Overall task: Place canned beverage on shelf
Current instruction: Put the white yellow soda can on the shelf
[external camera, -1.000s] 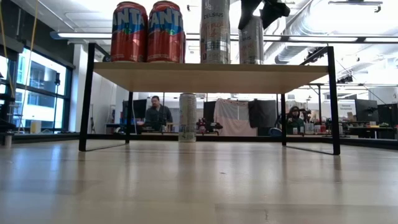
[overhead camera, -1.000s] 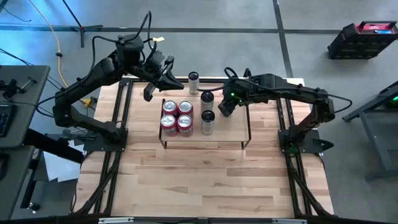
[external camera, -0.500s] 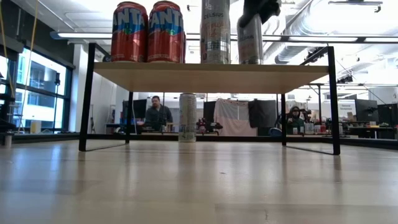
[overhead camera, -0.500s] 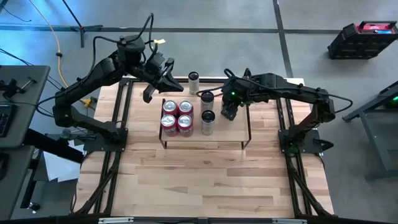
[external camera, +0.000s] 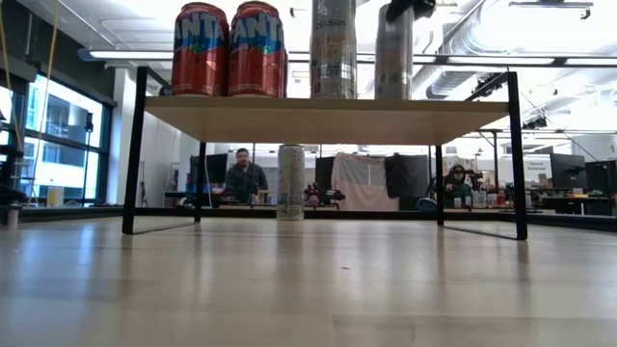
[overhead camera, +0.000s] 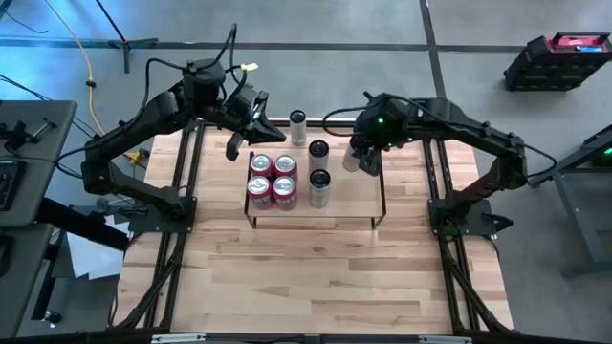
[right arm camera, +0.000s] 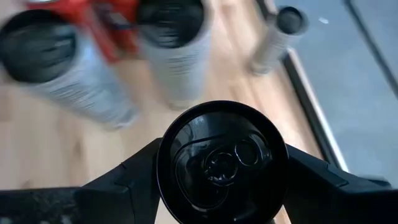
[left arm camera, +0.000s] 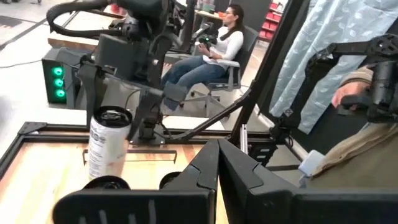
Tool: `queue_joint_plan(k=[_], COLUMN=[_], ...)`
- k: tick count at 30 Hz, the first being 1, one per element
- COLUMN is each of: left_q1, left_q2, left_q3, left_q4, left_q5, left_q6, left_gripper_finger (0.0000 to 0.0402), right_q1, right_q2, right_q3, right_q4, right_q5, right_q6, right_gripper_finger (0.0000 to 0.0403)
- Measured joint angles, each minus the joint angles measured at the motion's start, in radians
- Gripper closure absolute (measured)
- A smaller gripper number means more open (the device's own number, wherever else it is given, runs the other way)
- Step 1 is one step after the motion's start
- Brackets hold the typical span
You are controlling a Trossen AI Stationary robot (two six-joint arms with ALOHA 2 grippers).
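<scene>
The shelf point(overhead camera: 354, 196) carries several red cans point(overhead camera: 272, 178) on its left and two slim silver cans point(overhead camera: 318, 164) in the middle. Another slim can point(overhead camera: 297, 121) stands on the table behind the shelf. My right gripper point(overhead camera: 361, 159) hangs over the shelf's right part, shut on a slim silver can with a black top point(right arm camera: 222, 162). That can point(external camera: 393, 53) also shows in the low view. My left gripper point(overhead camera: 234, 148) is shut on nothing and hovers by the shelf's far left corner. My right gripper pinches the can's upper wall point(right arm camera: 163, 163), just under the black top, between its two fingers point(right arm camera: 134, 171), one on each side. The fingers come from above, slanting down. The can stays about upright over the shelf board; the board's front edge hides its base.
The shelf's black end rail point(overhead camera: 383, 186) stands close to the right of the held can. Bare board lies between the slim cans and that rail. People sit in the room beyond the table's far edge point(external camera: 243, 175).
My right gripper has risen and gone a little toward the table's right and far edges, rolling its wrist. The can has gone with it, and its top stands higher in the low view. My left arm has kept still.
</scene>
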Motion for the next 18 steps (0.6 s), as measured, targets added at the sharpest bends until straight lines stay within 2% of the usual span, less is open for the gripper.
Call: queue_joint_plan(k=[5, 9, 13, 15, 18], left_q1=[-0.035, -0.052, -0.055, -0.054, -0.054], left_q2=[0.0, 0.0, 0.0, 0.0, 0.0], left_q3=[0.0, 0.0, 0.0, 0.0, 0.0], left_q4=[0.016, 0.017, 0.018, 0.021, 0.03], left_q5=[-0.003, -0.002, -0.001, -0.001, -0.001], left_q6=[-0.007, -0.006, -0.019, -0.029, -0.034], left_gripper_finger=[0.0401, 0.0401, 0.0401, 0.0401, 0.0401], right_q1=[-0.038, -0.056, -0.088, -0.098, -0.105], right_q2=[-0.028, -0.042, -0.042, -0.041, -0.039], right_q3=[0.0, 0.0, -0.033, -0.086, -0.138], right_q4=[-0.006, -0.009, 0.014, 0.027, 0.05], right_q5=[-0.124, -0.182, -0.318, -0.332, -0.3], right_q6=[-0.12, -0.253, -0.32, -0.329, -0.328], right_gripper_finger=[0.0158, 0.0158, 0.0158, 0.0158, 0.0158])
